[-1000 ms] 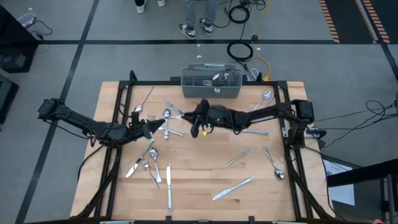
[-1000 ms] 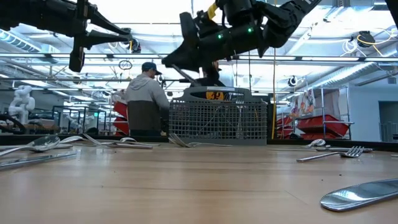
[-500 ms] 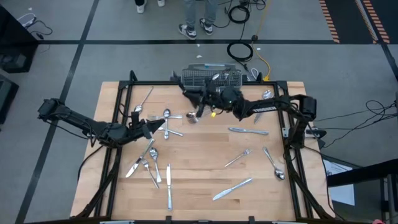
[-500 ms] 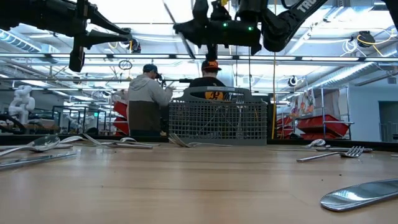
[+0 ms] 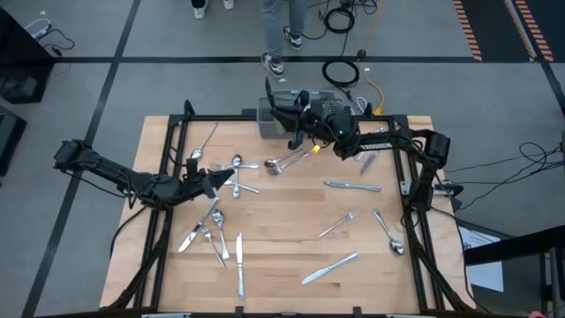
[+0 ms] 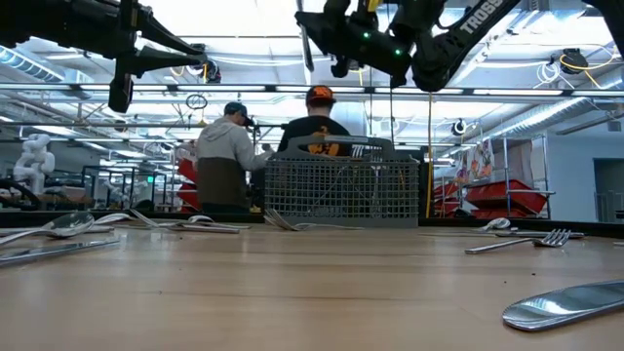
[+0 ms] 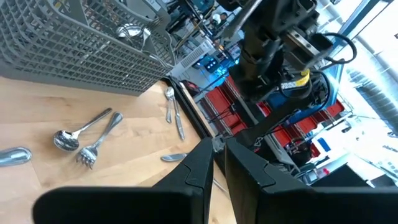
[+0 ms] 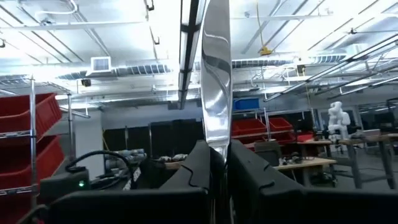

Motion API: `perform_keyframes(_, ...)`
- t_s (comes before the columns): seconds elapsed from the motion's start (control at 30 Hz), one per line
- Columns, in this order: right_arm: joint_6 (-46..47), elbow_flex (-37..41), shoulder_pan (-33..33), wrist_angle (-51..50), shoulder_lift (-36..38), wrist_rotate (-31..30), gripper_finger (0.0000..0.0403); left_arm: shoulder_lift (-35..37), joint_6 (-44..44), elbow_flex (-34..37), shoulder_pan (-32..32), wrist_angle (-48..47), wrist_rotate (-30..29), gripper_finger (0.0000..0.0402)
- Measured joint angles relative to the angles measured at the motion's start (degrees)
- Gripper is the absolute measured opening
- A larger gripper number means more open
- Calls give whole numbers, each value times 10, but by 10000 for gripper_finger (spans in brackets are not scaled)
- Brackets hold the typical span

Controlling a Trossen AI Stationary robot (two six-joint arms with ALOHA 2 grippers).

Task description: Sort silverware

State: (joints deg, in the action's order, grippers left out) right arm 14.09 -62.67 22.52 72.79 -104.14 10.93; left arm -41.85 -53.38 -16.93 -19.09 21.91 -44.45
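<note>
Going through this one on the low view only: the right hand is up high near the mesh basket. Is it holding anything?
Observer: Yes. The right wrist view shows the right hand shut on a knife, with the blade sticking out past the fingers.
Operator: Where is it over the table?
Observer: The high view puts it at the far edge, over the mesh basket.
Operator: And the left hand?
Observer: The left hand hangs over the table's left half, near a loose spoon.
</note>
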Motion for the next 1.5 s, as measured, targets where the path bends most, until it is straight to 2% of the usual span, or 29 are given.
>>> perform_keyframes(0.17, 4, 0, 26, 24, -4, 5, 15, 0, 3, 0, 0, -1, 0, 48)
perform_keyframes(0.3, 38, -4, 38, 107, -30, 9, 15, 0, 3, 0, 0, 0, 0, 48)
perform_keyframes(0.4, 44, -20, 38, 131, -56, -5, 15, 0, 3, 0, 0, -1, -2, 48)
perform_keyframes(0.53, -12, -62, 31, 23, -68, -14, 15, 0, 19, 0, 0, -1, -4, 48)
perform_keyframes(0.73, -179, -158, -3, -211, -68, -92, 15, 0, 32, 0, 0, -2, -6, 48)
perform_keyframes(0.8, -221, -176, -9, -245, -68, -124, 15, 0, 32, 0, 0, -2, -6, 48)
perform_keyframes(0.87, -230, -176, -7, -228, -71, -126, 15, 0, 33, 0, 0, -2, -6, 48)
perform_keyframes(1.17, -129, -174, 19, -38, -156, -133, 15, -1, 46, 0, -1, -10, -6, 48)
perform_keyframes(1.4, -211, -174, 12, -97, -169, -223, 15, -1, 48, 0, -1, -17, -6, 48)
perform_keyframes(1.5, -237, -174, 8, -114, -168, -239, 15, -1, 48, 0, -1, -20, -6, 48)
